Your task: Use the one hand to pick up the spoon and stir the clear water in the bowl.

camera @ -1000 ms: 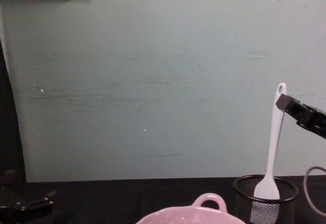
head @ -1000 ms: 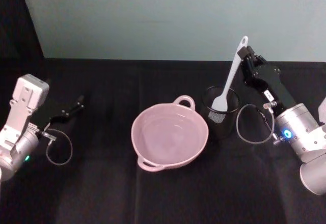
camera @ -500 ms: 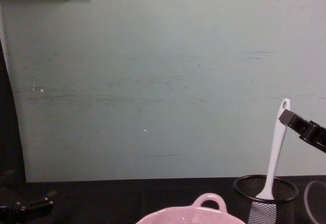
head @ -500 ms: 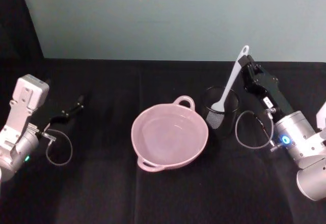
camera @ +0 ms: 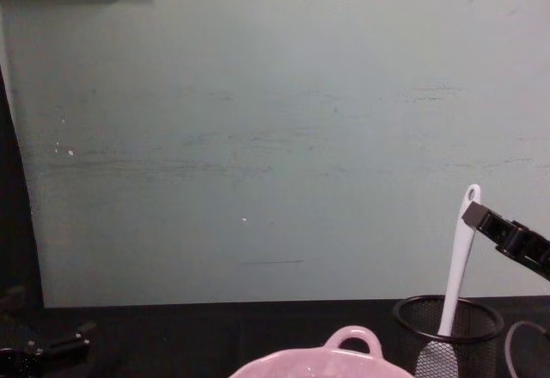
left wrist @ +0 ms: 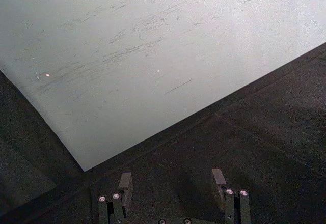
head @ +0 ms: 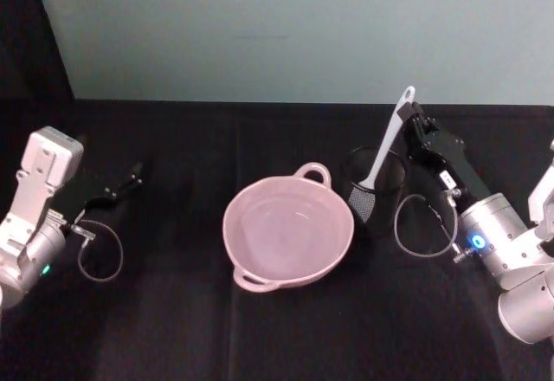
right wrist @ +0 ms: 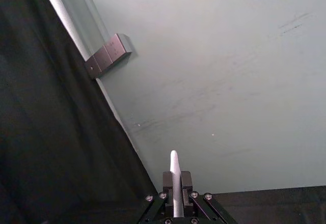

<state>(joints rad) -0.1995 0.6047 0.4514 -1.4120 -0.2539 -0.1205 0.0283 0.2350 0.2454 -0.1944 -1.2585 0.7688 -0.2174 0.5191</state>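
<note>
Standing tilted in the black wire-mesh cup, just right of the bowl, the spoon is white plastic with a slim handle, a hole at its tip and a flat blade down inside the mesh. The right claw is closed on the handle near its tip. The left claw, fingers spread and holding nothing, rests on the desk far left of the bowl, which is pale pink and glossy.

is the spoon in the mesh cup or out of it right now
In. The spoon's blade sits down inside the mesh cup, handle leaning out above the rim, with the right end effector shut on the handle.
</note>
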